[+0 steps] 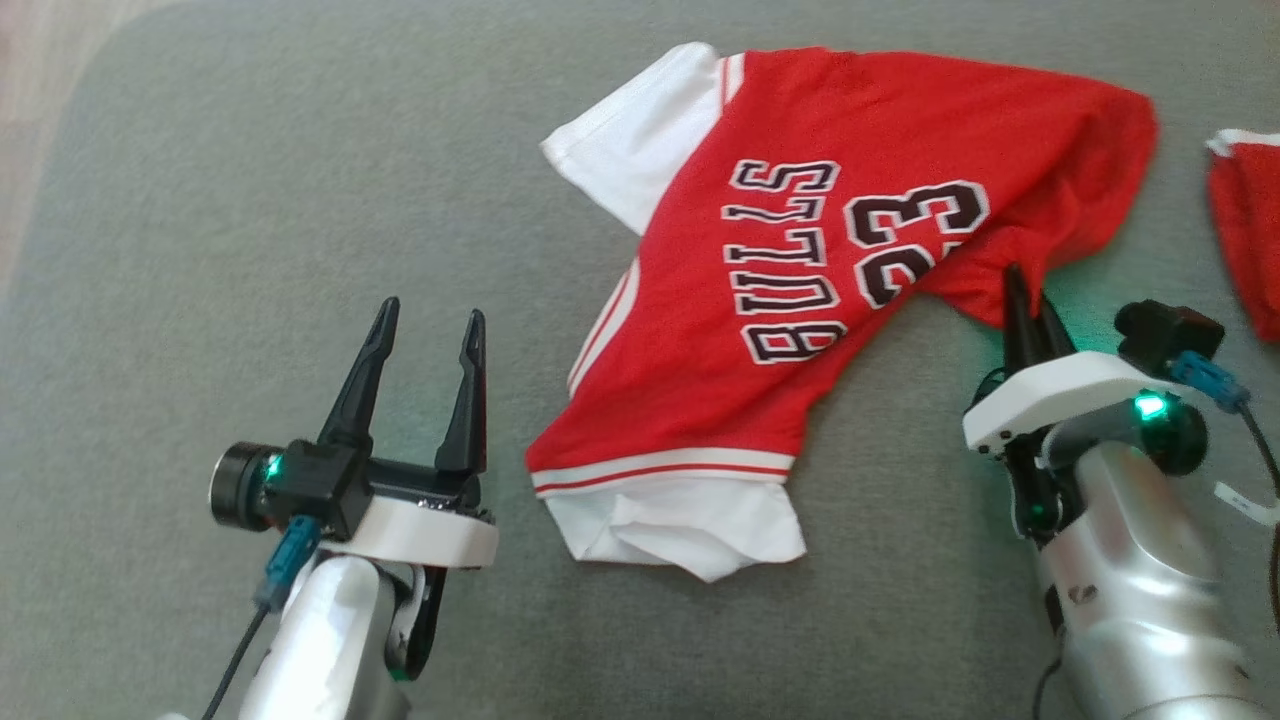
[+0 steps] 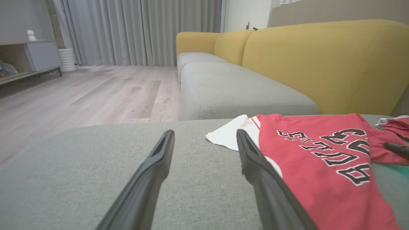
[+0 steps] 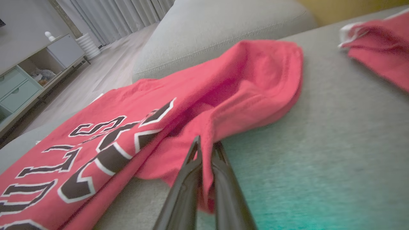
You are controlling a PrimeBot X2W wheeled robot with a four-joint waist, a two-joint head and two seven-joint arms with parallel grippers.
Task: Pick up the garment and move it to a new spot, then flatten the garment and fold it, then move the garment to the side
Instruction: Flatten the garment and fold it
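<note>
the red garment (image 1: 800,300) lies rumpled on the grey cushion (image 1: 250,200), lettering up, its right side bunched. the right gripper (image 1: 1022,300) is pinched tight on that bunched red edge, a hold suited to lifting the cloth to a new spot. the left gripper (image 1: 430,318) hovers spread wide, clear of the cloth and empty, likely free for a second corner.

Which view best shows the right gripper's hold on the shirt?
The right wrist view: right gripper shut on a shirt fold, seen close. Head view shows it from above; left wrist view, one dark fingertip.
</note>
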